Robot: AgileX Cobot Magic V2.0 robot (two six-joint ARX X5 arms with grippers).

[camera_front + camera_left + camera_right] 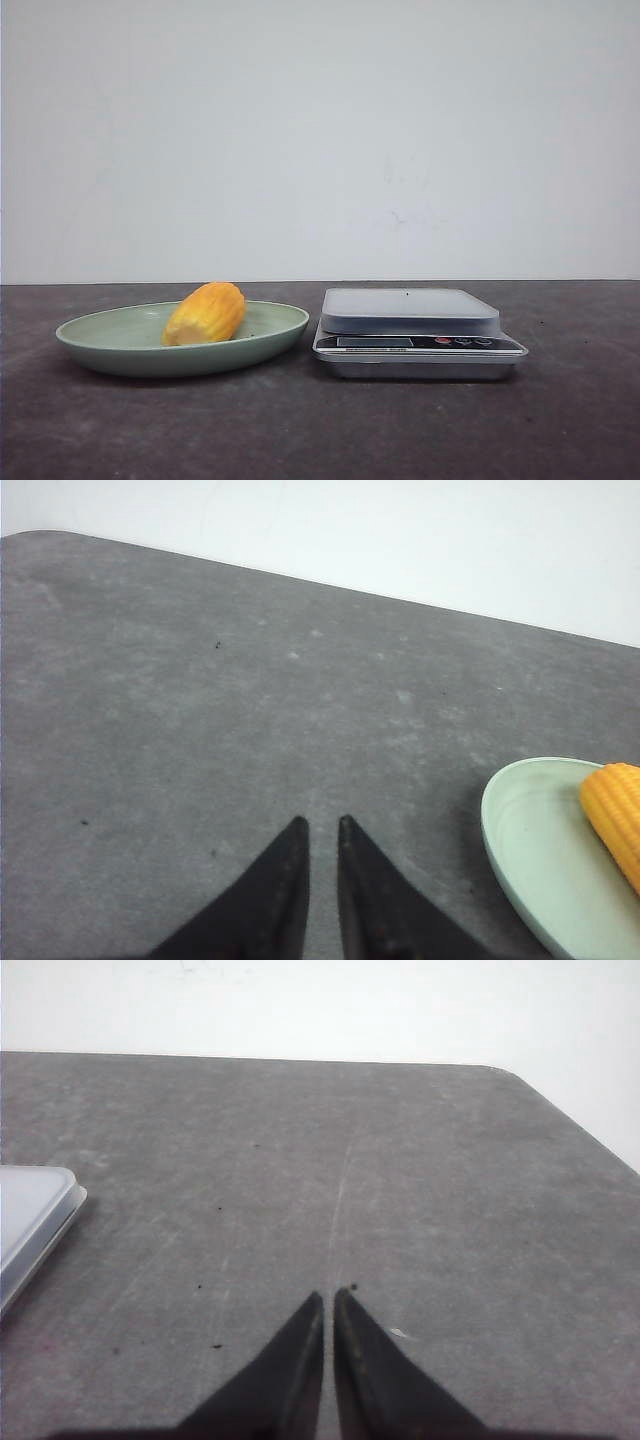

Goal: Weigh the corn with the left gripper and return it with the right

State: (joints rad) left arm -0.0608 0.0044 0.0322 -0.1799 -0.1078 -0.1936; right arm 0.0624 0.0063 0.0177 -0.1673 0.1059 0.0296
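Note:
The corn [205, 313], a stubby yellow-orange cob, lies on a pale green oval plate [100, 335] at the table's left. In the left wrist view the corn [618, 815] shows at the edge, on the plate [520, 840]. My left gripper [321, 822] hovers over bare table beside the plate, its fingers nearly together and holding nothing. My right gripper [330, 1295] is over bare table to the right of the scale [30, 1215], its fingers together and empty. Neither gripper shows in the front view.
A silver kitchen scale [410, 310] with a flat grey platform stands just right of the plate. The table is dark grey, with a white wall behind it. The table's rounded far corners show in both wrist views.

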